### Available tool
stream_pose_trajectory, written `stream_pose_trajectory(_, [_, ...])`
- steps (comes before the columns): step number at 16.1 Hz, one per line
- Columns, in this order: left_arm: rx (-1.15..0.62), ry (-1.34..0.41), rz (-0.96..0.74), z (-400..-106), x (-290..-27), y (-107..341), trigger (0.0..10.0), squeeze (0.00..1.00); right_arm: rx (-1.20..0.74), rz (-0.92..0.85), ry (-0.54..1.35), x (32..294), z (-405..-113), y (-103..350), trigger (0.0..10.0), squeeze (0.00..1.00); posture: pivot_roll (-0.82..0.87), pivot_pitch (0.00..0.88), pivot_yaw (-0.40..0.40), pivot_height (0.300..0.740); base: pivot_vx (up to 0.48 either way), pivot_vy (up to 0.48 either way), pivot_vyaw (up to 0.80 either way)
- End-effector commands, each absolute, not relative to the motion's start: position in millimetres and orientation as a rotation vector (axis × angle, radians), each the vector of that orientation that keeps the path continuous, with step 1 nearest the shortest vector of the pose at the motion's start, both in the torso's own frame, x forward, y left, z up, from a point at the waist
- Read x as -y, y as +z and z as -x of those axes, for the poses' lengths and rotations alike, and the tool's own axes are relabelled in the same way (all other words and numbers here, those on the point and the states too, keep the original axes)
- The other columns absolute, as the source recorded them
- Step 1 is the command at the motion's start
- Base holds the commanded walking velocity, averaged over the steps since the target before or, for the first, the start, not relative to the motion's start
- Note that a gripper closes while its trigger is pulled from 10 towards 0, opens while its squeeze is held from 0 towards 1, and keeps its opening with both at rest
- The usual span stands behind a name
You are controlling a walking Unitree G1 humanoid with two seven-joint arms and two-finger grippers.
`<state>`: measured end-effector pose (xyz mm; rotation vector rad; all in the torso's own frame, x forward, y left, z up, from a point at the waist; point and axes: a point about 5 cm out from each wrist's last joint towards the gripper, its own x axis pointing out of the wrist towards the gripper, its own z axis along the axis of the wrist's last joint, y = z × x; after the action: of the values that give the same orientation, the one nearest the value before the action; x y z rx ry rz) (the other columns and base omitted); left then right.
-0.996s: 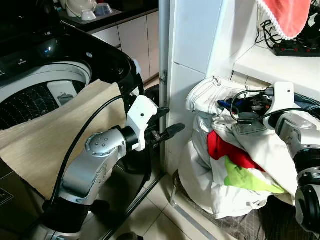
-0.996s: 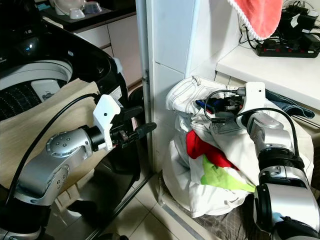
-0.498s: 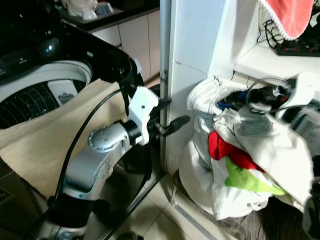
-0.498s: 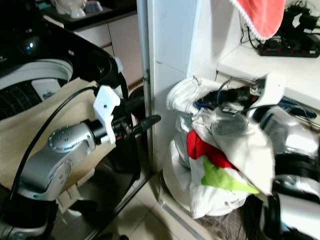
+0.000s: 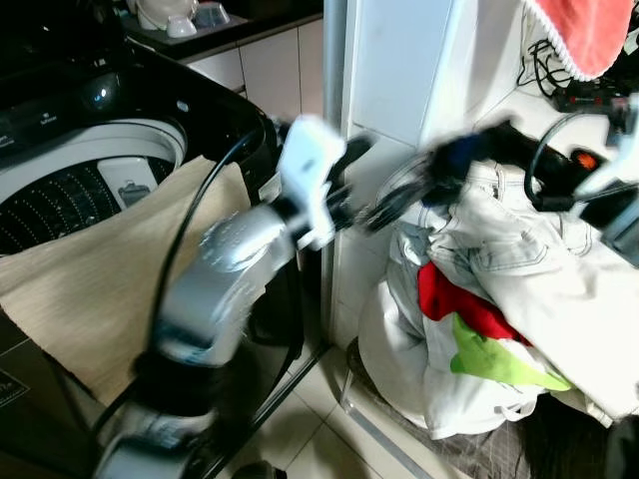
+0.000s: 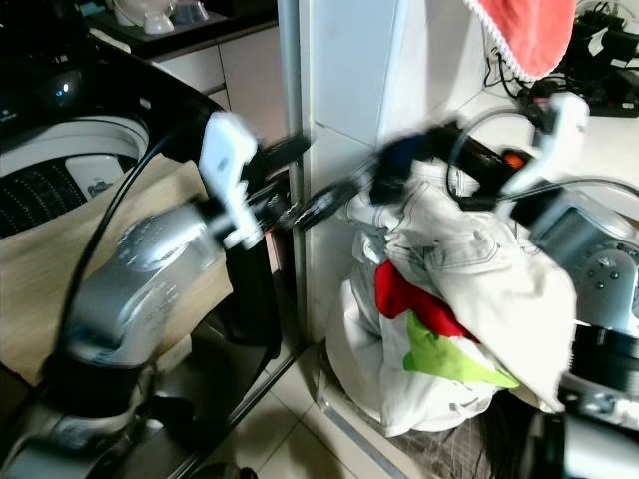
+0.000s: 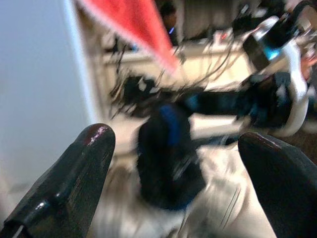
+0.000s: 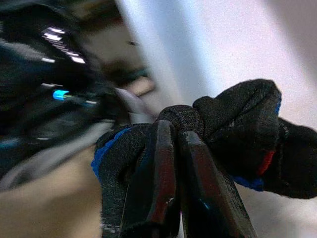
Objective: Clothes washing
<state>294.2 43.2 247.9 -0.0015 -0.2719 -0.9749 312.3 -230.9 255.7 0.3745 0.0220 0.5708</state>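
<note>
Right gripper [image 8: 171, 163]: I see its two black fingers pressed together on a dark garment [image 8: 237, 129], black with blue trim and a spot of red, bunched into a knot around the fingertips. In my head views the same dark garment [image 6: 414, 155] is blurred, held up in front of the white tiled pillar [image 5: 399, 70], above the laundry pile.

Left gripper [image 7: 173, 148]: fingers spread wide, nothing between them. It points toward the dark garment (the wrist camera looks straight at the blurred bundle). In my head views the left arm [image 5: 240, 259] is raised between the washing machine and the pillar, smeared by blur.

Laundry pile [image 5: 499, 299]: white garments heaped on a dark seat with a metal frame at the foot of the pillar, with a red piece [image 5: 454, 304] and a lime-green piece [image 5: 494, 359] showing in the middle.

Washing machine [image 5: 90, 150]: top-loader to my left, lid up, drum open.

Beige cloth [image 5: 90, 289]: draped over the front rim of the machine, hanging down its front.

Red towel [image 5: 584, 35]: hangs at the upper right, above a counter with a power strip [image 6: 609, 95] and cables.
</note>
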Motion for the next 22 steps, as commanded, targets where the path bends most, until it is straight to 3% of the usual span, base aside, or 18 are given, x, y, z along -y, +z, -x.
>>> stream_pose_trajectory(1, [0.263, -0.982, 0.003, -296, -39, 245, 10.0, 1.00, -0.001, -0.381, 0.608, 223, -309, 265, 0.0, 0.00, -0.06, 0.000, 0.026, 0.740, 0.000, 0.000, 0.00])
stream_pose_trajectory(3, [0.262, -0.972, -0.020, -298, -32, 243, 10.0, 1.00, -0.002, -0.386, 0.667, 204, -307, 267, 0.0, 0.00, -0.07, 0.000, 0.027, 0.740, 0.000, 0.000, 0.00])
stream_pose_trajectory(4, [0.250, -0.961, -0.038, -300, -30, 240, 10.0, 0.40, -0.001, -0.386, 0.690, 197, -305, 267, 0.0, 0.00, -0.07, 0.000, 0.027, 0.740, 0.000, 0.000, 0.00])
stream_pose_trajectory(5, [0.233, -0.946, -0.067, -302, -29, 235, 10.0, 0.00, -0.004, -0.388, 0.711, 189, -302, 269, 0.0, 0.00, -0.07, 0.000, 0.027, 0.740, 0.000, 0.000, 0.00])
stream_pose_trajectory(11, [0.218, -0.803, -0.170, -318, -43, 228, 10.0, 0.00, 0.001, -0.403, 0.741, 179, -295, 274, 0.0, 0.00, -0.06, 0.000, 0.029, 0.740, 0.000, 0.000, 0.00])
stream_pose_trajectory(12, [0.224, -0.780, -0.164, -320, -44, 229, 8.2, 0.00, 0.000, -0.404, 0.739, 178, -294, 274, 0.0, 0.00, -0.07, 0.000, 0.030, 0.740, 0.000, 0.000, 0.00])
stream_pose_trajectory(13, [0.230, -0.770, -0.149, -321, -45, 230, 1.1, 0.00, -0.001, -0.404, 0.739, 178, -294, 274, 0.0, 0.00, -0.07, 0.000, 0.030, 0.740, 0.000, 0.000, 0.00])
stream_pose_trajectory(14, [0.239, -0.762, -0.133, -322, -46, 232, 0.0, 0.00, -0.003, -0.405, 0.738, 177, -294, 274, 0.0, 0.00, -0.07, 0.000, 0.030, 0.740, 0.000, 0.000, 0.00])
stream_pose_trajectory(22, [0.234, -0.789, -0.092, -320, -47, 230, 0.0, 0.00, -0.024, -0.407, 0.713, 177, -294, 271, 0.0, 0.00, -0.06, 0.000, 0.027, 0.740, 0.000, 0.000, 0.00])
